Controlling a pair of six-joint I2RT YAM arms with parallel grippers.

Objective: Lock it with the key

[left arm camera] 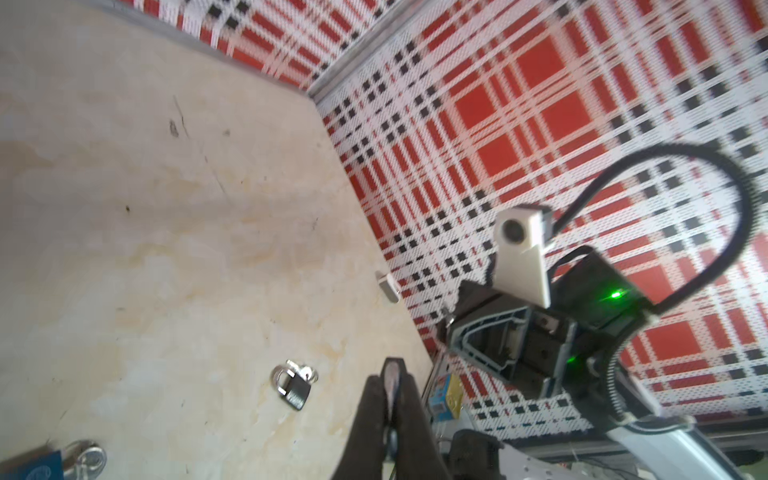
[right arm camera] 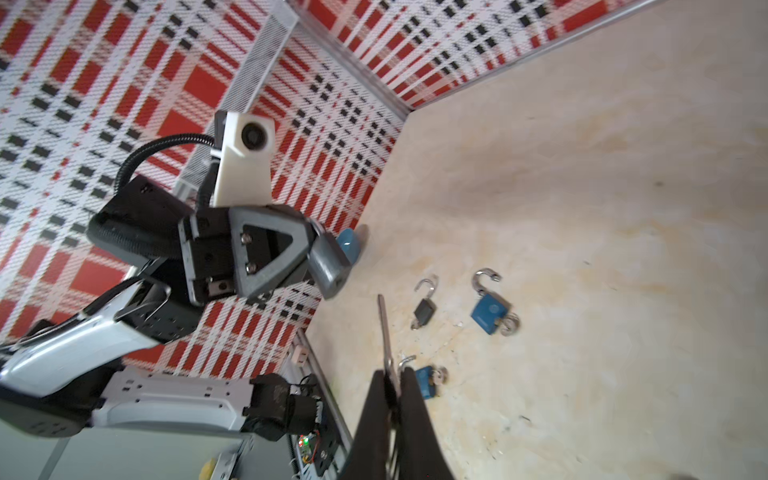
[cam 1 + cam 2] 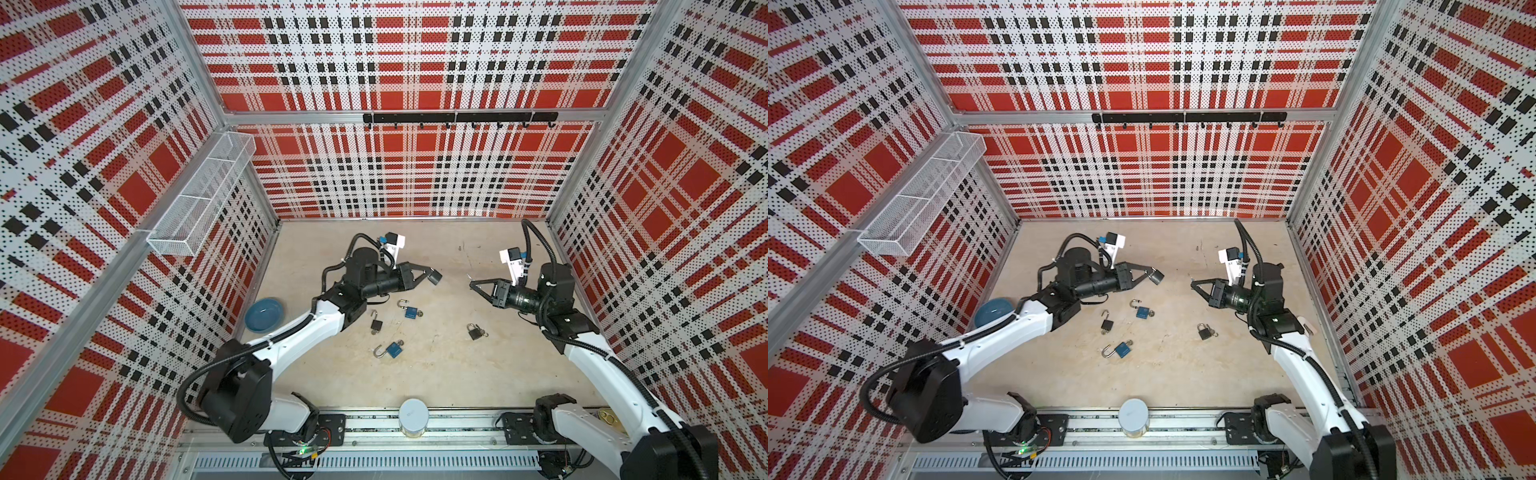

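In both top views my left gripper (image 3: 428, 274) (image 3: 1150, 273) is shut on a dark grey padlock (image 3: 434, 276) (image 3: 1156, 276), held above the table's middle. My right gripper (image 3: 473, 284) (image 3: 1192, 284) faces it from the right, shut on a thin silver key (image 2: 384, 328). The key's blade sticks out past the right fingers (image 2: 409, 390) and points toward the padlock (image 2: 330, 262), with a clear gap between them. In the left wrist view the padlock (image 1: 392, 374) shows edge-on between the dark fingers (image 1: 370, 415). Its shackle is hidden.
Below the grippers lie an open black padlock (image 3: 376, 324), two open blue padlocks (image 3: 410, 311) (image 3: 392, 349) and a shut black padlock with keys (image 3: 476, 331). A blue bowl (image 3: 264, 313) sits at the left wall. A white cylinder (image 3: 413, 415) stands at the front edge.
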